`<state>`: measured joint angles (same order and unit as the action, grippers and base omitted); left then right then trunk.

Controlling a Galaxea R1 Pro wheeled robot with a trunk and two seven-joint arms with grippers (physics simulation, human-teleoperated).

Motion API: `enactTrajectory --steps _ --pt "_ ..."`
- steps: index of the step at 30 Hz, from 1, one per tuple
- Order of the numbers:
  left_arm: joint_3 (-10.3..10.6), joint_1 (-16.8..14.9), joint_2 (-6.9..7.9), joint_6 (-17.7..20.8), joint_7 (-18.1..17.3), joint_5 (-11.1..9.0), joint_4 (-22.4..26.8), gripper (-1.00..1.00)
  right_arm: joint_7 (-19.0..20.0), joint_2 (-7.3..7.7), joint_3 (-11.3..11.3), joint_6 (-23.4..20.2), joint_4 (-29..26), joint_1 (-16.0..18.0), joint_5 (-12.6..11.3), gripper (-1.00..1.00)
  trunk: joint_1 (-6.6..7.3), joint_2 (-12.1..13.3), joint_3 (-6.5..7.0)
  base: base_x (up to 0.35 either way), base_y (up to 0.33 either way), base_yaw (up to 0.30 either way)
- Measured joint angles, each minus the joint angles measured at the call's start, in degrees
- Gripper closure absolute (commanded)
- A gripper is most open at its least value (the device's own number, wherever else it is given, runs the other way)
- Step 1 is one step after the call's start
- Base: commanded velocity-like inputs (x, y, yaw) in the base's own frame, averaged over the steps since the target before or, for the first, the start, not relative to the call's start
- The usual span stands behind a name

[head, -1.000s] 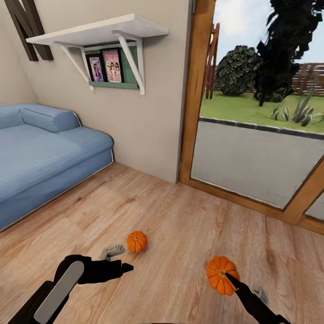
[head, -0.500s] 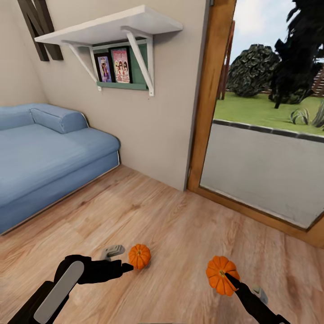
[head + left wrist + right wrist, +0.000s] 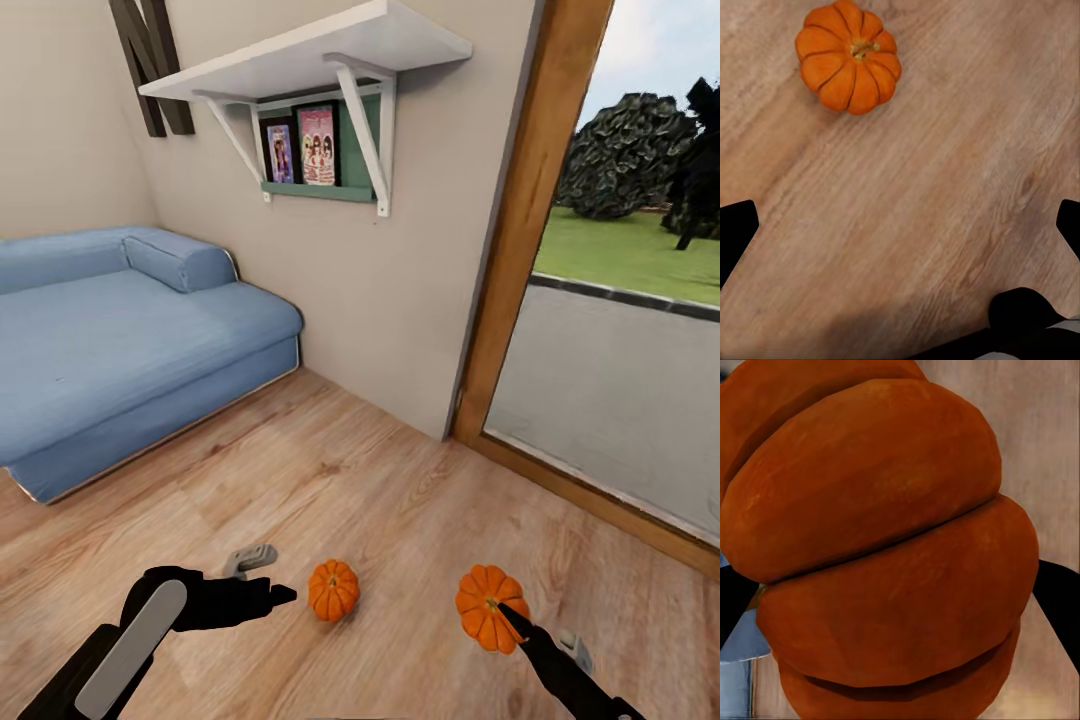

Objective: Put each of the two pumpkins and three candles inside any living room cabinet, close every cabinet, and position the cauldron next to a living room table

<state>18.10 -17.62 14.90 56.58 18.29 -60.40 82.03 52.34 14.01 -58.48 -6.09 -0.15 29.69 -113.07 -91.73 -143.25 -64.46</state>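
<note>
Wooden floor (image 3: 330,480) is filling this corner of the living room, with a blue sofa (image 3: 110,340) along one wall, a white shelf (image 3: 320,50) above it and a glass door (image 3: 620,330) looking to the garden. One pumpkin (image 3: 333,589) is lying on the floor, just beside the left tool (image 3: 262,580), and the wrist camera is showing it (image 3: 849,54) apart from the fingers, whose tips are standing wide at the two edges. So the left tool is spread and holding nothing. The right tool (image 3: 515,622) is pinching the second pumpkin (image 3: 487,606) above the floor, and its ribbed side (image 3: 885,555) is sitting very close between the dark fingers.

I think the risks are these: the round body may be slipping from the right tool while the robot is turning, and the loose pumpkin may be rolling away if the left fingers are pushing it instead of closing around it. No cabinet is showing here.
</note>
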Motion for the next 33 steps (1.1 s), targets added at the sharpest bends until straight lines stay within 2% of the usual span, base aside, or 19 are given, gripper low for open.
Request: enactTrajectory --steps 3,5,7,8,9,14,18,20,21,23,25,26,27,28,30,33 --pt "-0.04 0.00 0.00 -0.01 0.00 0.05 -0.01 -1.00 1.02 0.34 0.03 -0.54 -3.49 0.00 0.15 1.00 0.00 0.00 0.00 0.018 0.002 0.016" --pt "-0.06 0.00 0.00 -0.02 0.00 0.08 -0.01 -1.00 1.04 0.82 0.11 -2.70 -9.03 -0.01 1.03 1.00 -0.01 0.00 0.00 0.005 0.000 0.005" --pt "-0.07 -0.01 0.00 -0.02 0.00 0.08 -0.01 -1.00 0.72 2.83 -0.46 -5.95 -19.10 0.00 4.32 1.00 0.00 0.00 0.00 0.002 0.000 0.002" --pt "-0.08 -0.01 0.00 -0.02 0.00 0.08 -0.01 -1.00 0.51 4.21 -0.07 -6.78 -22.05 0.01 5.61 1.00 0.00 0.00 0.00 0.000 0.000 0.000" --pt "-0.10 0.01 0.00 -0.02 0.01 0.08 0.01 -1.00 -0.56 6.19 0.51 -7.36 -26.53 0.00 6.87 1.00 -0.01 0.01 0.00 0.000 0.000 0.000" --pt "-0.32 0.00 0.00 -0.02 -0.04 0.07 0.00 -1.00 -3.56 9.36 0.68 -10.06 -36.93 0.02 8.37 1.00 -0.01 0.00 0.00 0.000 0.000 0.000" --pt "-0.69 0.00 0.06 -0.02 0.02 -0.06 0.00 -1.00 -6.42 10.28 0.91 -11.60 -40.69 0.02 8.65 1.00 -0.01 0.00 0.00 0.000 0.000 0.000" --pt "-0.72 0.00 0.06 -0.02 0.15 -0.08 0.00 -1.00 -9.76 11.70 1.08 -12.33 -44.19 0.07 8.79 1.00 -0.01 0.00 0.00 0.000 0.000 0.000" --pt "-0.75 0.00 0.07 -0.02 0.19 -0.08 0.00 -1.00 -12.08 12.86 1.48 -12.42 -46.70 0.09 8.83 1.00 -0.01 0.00 0.00 0.000 0.000 0.000" --pt "-0.77 0.00 0.08 -0.02 0.23 -0.08 -0.01 -1.00 -17.88 15.52 4.65 -12.47 -54.26 0.15 8.60 1.00 0.00 0.00 0.01 0.000 0.000 0.000" --pt "-0.74 0.00 0.08 -0.02 0.30 -0.05 -0.01 -1.00 -26.88 18.11 10.57 -12.45 -65.80 0.14 9.16 1.00 0.00 0.00 0.01 0.000 0.000 0.000" --pt "-0.76 0.00 0.08 -0.02 0.32 -0.03 -0.01 -1.00 -34.16 19.56 14.18 -12.45 -73.28 0.15 10.60 1.00 0.00 0.00 0.01 0.000 0.000 0.000" --pt "-0.77 0.00 0.08 -0.02 0.33 -0.02 -0.01 -1.00 -43.20 21.06 18.37 -12.66 -80.74 0.17 12.88 1.00 0.00 0.00 0.01 0.000 0.000 0.000" --pt "-0.79 0.01 0.09 -0.04 0.34 -0.01 0.00 -1.00 -48.04 21.71 21.39 -12.89 -83.59 0.17 14.79 1.00 0.00 0.00 0.01 0.000 0.000 0.000" --pt "-0.78 0.01 0.09 -0.08 0.37 -0.01 0.00 -1.00 -52.75 22.27 23.22 -13.30 -86.46 0.15 17.47 1.00 -0.01 0.01 0.00 0.013 0.000 0.000" --pt "-0.62 0.00 0.04 -0.10 0.42 0.02 0.00 -1.00 -55.27 22.20 24.68 -13.53 -87.49 0.11 20.03 1.00 0.01 0.01 0.00 0.174 0.000 0.000"
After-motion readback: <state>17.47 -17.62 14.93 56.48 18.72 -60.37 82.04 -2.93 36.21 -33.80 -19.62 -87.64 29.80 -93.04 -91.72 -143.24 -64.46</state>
